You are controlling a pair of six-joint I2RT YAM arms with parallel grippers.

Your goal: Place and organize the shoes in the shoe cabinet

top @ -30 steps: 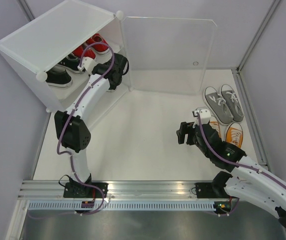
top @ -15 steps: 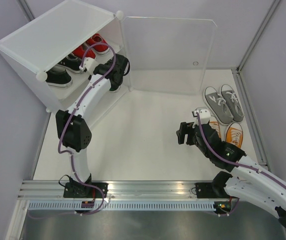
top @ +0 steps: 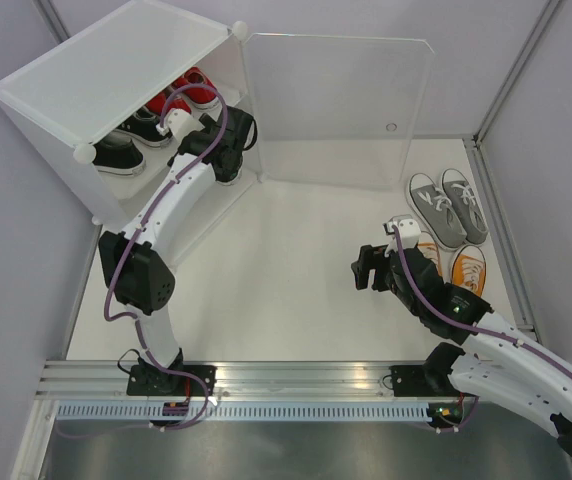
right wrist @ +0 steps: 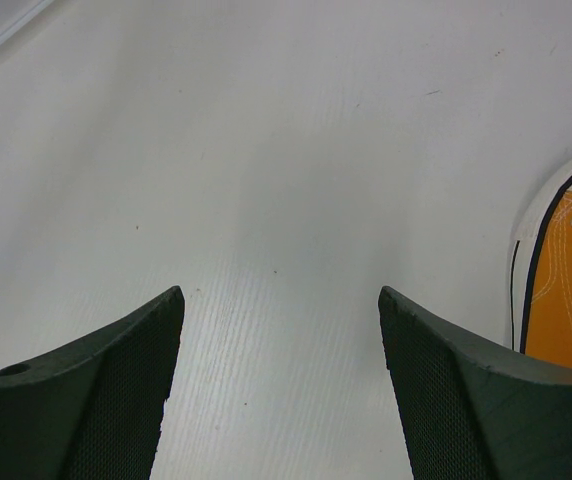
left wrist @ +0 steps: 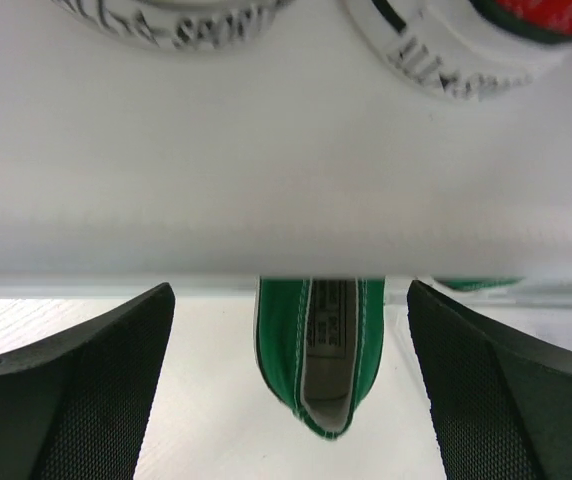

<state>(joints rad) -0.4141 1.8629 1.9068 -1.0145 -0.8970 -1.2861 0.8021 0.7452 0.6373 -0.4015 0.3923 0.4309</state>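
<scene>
Nearest the bases, on the right, the right pincer (top: 366,268) is hovering low over the bare white tabletop (top: 306,260) with its fingers standing wide apart and nothing between them. Just to its right, the toe of an orange shoe (right wrist: 566,290) with white laces is showing at the edge of the right wrist view. From above, this orange pair is sitting beside the right forearm, which is partly covering one of the two. Just beyond it, the grey pair (top: 448,207) is lying side by side near the right edge of the tabletop. The left arm is spanning the tabletop diagonally toward the far left corner, where the shoe cabinet (top: 116,60) is standing with its clear door panel (top: 336,100) swung open. The left pincer (top: 234,148) is sitting at the cabinet's open front. Its fingers are spread wide and gripping nothing. In the left wrist view, a green shoe (left wrist: 321,350) is resting heel-out between those fingers and apart from both, under a white shelf board (left wrist: 266,180). A sliver of a second green shoe is peeking out to its right. On the tier above, the black shoes (top: 131,135) and the red shoes (top: 191,92) are sitting in a row.
</scene>
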